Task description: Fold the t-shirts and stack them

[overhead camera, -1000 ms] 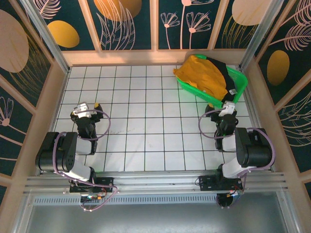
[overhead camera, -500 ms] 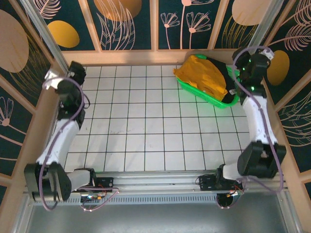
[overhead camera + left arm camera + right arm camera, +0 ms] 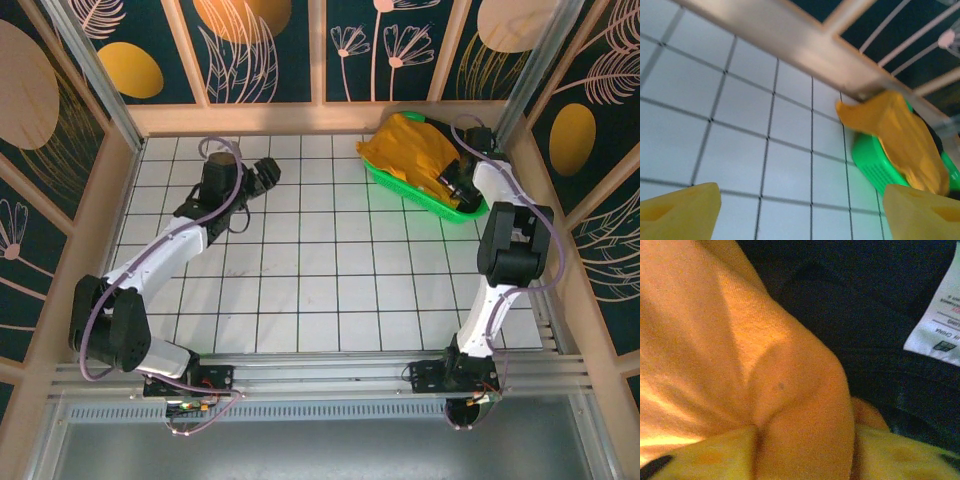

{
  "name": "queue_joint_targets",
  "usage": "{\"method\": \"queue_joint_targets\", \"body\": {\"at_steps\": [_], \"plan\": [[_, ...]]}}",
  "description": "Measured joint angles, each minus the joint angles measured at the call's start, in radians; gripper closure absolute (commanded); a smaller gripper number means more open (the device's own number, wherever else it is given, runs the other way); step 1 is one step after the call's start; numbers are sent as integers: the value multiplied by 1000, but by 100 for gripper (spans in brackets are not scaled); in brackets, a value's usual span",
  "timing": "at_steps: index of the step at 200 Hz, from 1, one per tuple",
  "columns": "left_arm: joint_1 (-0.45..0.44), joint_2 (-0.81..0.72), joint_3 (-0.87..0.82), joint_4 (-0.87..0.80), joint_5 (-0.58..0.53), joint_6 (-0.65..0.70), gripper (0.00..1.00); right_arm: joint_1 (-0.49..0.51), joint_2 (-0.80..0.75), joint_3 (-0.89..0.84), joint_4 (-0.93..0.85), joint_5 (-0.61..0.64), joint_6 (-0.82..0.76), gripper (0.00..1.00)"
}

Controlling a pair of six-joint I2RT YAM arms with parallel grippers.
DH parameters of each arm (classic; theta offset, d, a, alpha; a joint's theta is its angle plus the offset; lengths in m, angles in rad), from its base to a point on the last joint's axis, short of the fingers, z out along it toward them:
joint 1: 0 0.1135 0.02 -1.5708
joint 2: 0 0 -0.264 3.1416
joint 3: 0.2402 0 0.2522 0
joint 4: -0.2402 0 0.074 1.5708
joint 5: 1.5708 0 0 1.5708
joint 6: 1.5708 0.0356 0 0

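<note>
- Between the half-closed fingers of the right gripper (image 3: 805,452), a hump of the orange shirt (image 3: 415,155) is squeezed.
- It lies bunched in the green basket (image 3: 462,211), its long way running far-left to near-right.
- Beside it, the black shirt (image 3: 865,315) is mostly hidden, and its white tag (image 3: 937,320) is cut off.
- Over the table (image 3: 300,260), the left gripper (image 3: 800,210) is wide open and holds nothing.

Hidden and cropped
The black cloth t-shirt (image 3: 865,300) lies mostly under the orange-yellow cloth t-shirt (image 3: 700,340); its white printed tag (image 3: 936,325) runs off the edge; the right gripper (image 3: 805,460), tips cropped, perhaps pinches orange cloth.
</note>
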Motion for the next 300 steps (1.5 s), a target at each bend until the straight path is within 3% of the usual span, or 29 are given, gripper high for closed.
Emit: {"method": "queue_joint_targets", "body": {"at_steps": [10, 17, 43, 76, 125, 180, 220, 260, 286, 300], "plan": [[-13, -3, -16, -5, 17, 1, 28, 0, 2, 6, 0, -10, 4, 92], [-18, -4, -25, -8, 27, -2, 31, 0, 1, 10, 0, -15, -1, 100], [-24, -5, -30, -19, 48, -7, 36, 9, -18, 13, 10, -11, 3, 100], [-24, -7, -6, -35, 53, -8, 36, 49, -154, 27, 34, 20, 4, 100], [-24, 30, 108, -28, 63, -27, 31, 137, -259, 259, 55, 25, -1, 100], [-24, 112, 270, -19, 53, -58, 31, 322, -290, 379, 121, 21, -60, 100], [-26, 40, 301, -109, -142, -44, 29, 600, -303, 459, 192, 69, -95, 100], [-26, -151, 303, -238, -497, 10, 22, 871, -183, 544, 246, 62, -82, 100], [-25, -286, 285, -270, -717, 57, 20, 952, 97, 771, 208, -99, -68, 50], [-25, -348, 261, -283, -784, 80, 19, 975, 293, 950, 156, -219, -58, 40]]}}
